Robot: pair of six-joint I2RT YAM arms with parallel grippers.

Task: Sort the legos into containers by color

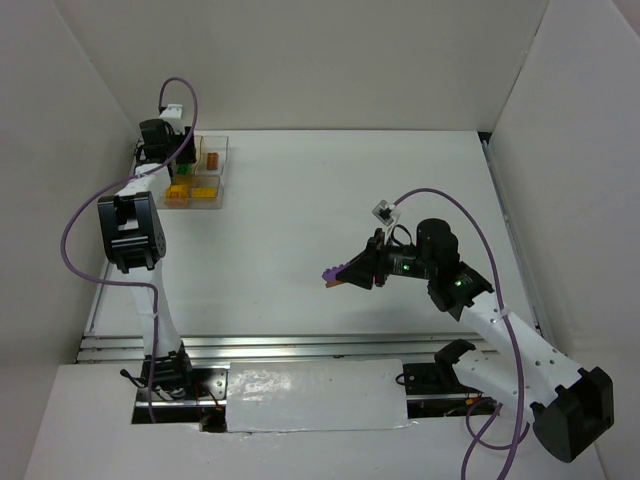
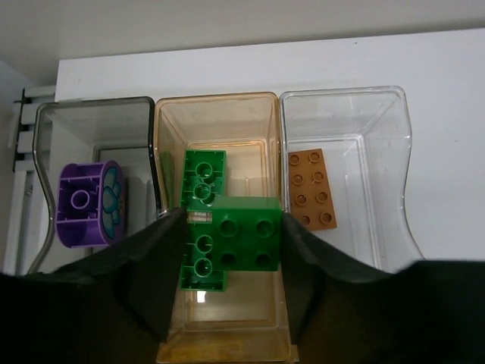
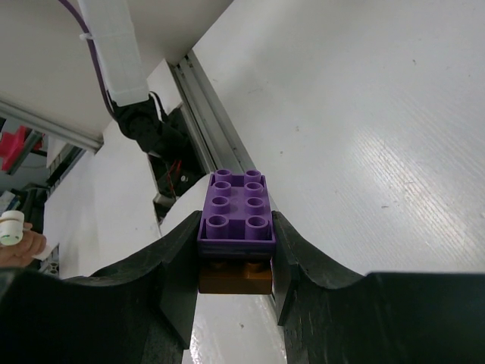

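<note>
Tray (image 1: 214, 140): taken as the landmark for every position below. Left claw (image 2: 233, 218): directly over the tray's middle cell. Its jaws are parted slightly wider than the green square (image 2: 244, 231) between them, with a gap showing on one side. It is judged released, the square still up between the fingertips, above a green bar (image 2: 201, 182) in that cell. Right claw (image 1: 350, 272): well apart from the tray, to its right and on the near side, clenched on a purple brick (image 3: 236, 207) with a brown brick (image 3: 236, 277) stuck beneath it. The cells on either side of the middle one hold a purple round (image 2: 87, 203) and a brown plate (image 2: 312, 187). Finding: the stack's long axis runs along the fingers, and the tray lies leftward and farther off from it. The left arm is the nearer and probably must clear the tray first. The two colours will likely need parting before either cell suits.
</note>
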